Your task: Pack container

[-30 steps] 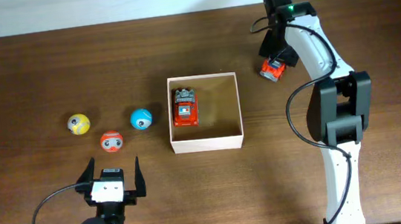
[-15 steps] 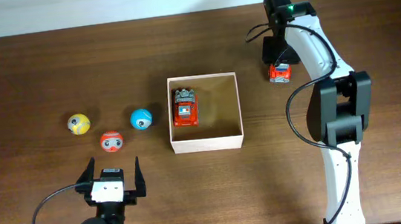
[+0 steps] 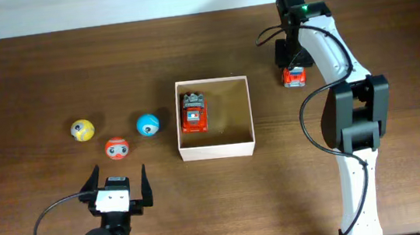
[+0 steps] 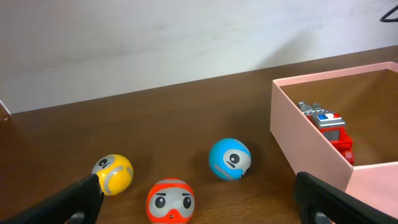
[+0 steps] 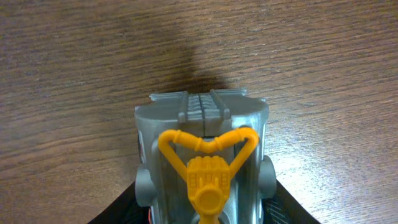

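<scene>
The container (image 3: 217,149), a small white cardboard box with a tan inside, sits mid-table and holds one red toy truck (image 3: 194,111). It also shows in the left wrist view (image 4: 305,143) with that truck (image 4: 328,127). A second red and grey toy truck (image 3: 293,76) stands on the table at the far right. My right gripper (image 3: 292,68) is over it, fingers against its sides (image 5: 202,214). Its grey top with a yellow crane fills the right wrist view (image 5: 202,162). My left gripper (image 3: 117,178) is open and empty at the front left (image 4: 202,208).
Three face balls lie left of the container: yellow (image 3: 81,130), orange-red (image 3: 117,148) and blue (image 3: 147,125). The left wrist view shows them ahead of the open fingers: yellow (image 4: 112,173), orange-red (image 4: 170,201), blue (image 4: 229,158). A white wall runs behind the table.
The second truck turned from tilted to straight and shifted slightly right and nearer, with my right gripper moving over it. The left arm has not moved.
</scene>
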Controlling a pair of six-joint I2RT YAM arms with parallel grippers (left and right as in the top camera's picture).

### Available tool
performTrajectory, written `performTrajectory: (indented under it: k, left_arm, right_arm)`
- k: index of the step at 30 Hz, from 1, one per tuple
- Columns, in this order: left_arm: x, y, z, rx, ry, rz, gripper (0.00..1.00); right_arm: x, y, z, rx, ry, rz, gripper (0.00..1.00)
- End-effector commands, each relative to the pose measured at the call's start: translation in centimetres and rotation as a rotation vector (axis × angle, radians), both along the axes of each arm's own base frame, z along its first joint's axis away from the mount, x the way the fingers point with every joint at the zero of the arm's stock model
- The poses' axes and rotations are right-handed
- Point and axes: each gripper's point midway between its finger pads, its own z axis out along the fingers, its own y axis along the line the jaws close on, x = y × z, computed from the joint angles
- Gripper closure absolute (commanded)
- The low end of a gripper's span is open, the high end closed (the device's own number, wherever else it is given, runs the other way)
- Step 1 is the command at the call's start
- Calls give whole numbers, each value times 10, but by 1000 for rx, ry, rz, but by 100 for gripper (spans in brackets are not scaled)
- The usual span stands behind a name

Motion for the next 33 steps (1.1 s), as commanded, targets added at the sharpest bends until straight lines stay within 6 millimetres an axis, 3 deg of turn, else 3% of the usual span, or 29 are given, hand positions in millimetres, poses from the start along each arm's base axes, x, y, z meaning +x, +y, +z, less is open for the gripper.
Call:
performTrajectory:
  k: [1,12,22,25,33]
  left_arm:
    - [0,-1,0,12,-5,-7,1]
    - [0,-1,0,12,-5,-7,1]
    - [0,-1,0,12,-5,-7,1]
    - [0,-1,0,12,-5,-7,1]
    - [0,-1,0,12,-5,-7,1]
  right_arm:
    - [-2,-6,0,-27,16,32,58]
    - [-2,-6,19,-43,25,126,59]
    - [5,-2,58,-25,-31,128,59]
    - [7,12,75,53,-55,159,58]
    - [5,74,133,381,-160,338,58]
